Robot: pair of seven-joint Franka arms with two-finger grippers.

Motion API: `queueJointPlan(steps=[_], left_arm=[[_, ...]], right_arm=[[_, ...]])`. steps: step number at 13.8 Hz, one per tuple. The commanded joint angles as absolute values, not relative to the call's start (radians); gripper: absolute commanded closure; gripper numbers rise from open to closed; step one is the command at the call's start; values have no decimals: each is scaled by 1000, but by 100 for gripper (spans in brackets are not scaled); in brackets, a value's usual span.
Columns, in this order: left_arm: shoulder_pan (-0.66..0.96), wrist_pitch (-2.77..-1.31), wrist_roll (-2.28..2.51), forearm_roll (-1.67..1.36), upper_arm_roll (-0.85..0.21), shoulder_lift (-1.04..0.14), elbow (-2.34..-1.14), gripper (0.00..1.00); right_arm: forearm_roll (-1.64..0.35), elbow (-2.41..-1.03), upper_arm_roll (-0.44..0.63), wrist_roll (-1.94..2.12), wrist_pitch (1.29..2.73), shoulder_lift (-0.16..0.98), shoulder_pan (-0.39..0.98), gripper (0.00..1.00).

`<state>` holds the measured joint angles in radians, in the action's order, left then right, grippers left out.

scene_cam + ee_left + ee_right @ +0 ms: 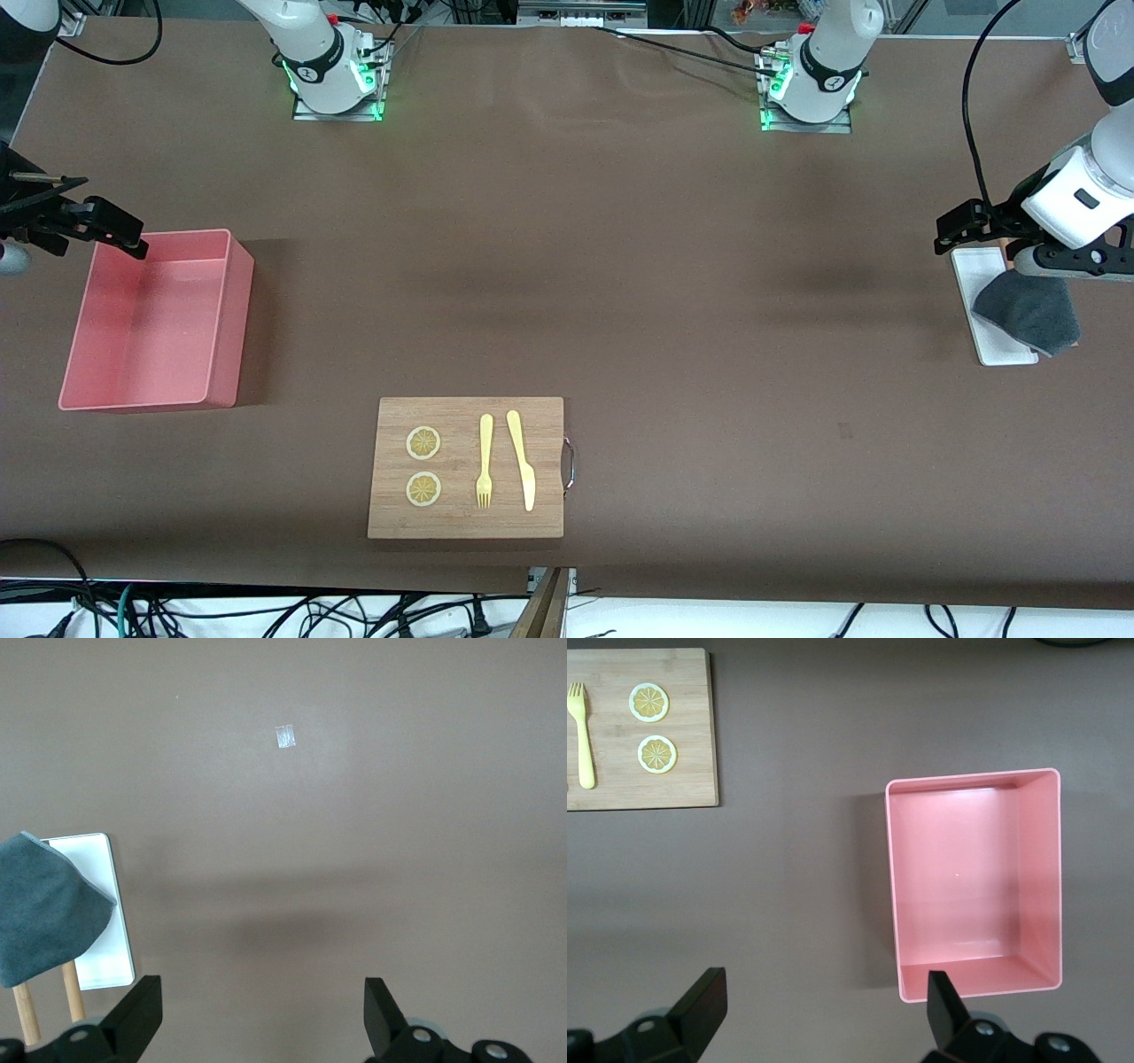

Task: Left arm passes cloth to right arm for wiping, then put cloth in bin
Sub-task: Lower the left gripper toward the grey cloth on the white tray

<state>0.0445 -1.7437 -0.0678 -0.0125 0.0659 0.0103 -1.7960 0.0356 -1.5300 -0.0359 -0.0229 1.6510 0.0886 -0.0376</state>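
Front view, cloth (pixel 1028 312) beside left end effector (pixel 961 232)

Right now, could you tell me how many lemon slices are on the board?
2. Both lie on the board, toward the right arm's end of it: one slice farther from the front camera, the other slice nearer. None seems hidden.

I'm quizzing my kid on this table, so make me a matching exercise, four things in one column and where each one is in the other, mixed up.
Things:
1. cloth
2. bin
3. fork
4. left gripper

Places:
A. on the wooden board, beside the knife
B. at the right arm's end of the table
C. draped over the white tray
D. open, above bare table beside the tray

Pairs: 1-C, 2-B, 3-A, 4-D
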Motion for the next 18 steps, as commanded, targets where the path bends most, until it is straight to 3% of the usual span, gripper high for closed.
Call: queueJointPlan(steps=[1,18], left_arm=[[44,-1753,-83,12,64,32,-1812,0],[32,-1740,-26,12,71,-17,-1772,0]], right_arm=[[40,-1522,-40,-9,1655,92,-40,0],[38,-1522,-38,-11,1655,92,-43,0]])
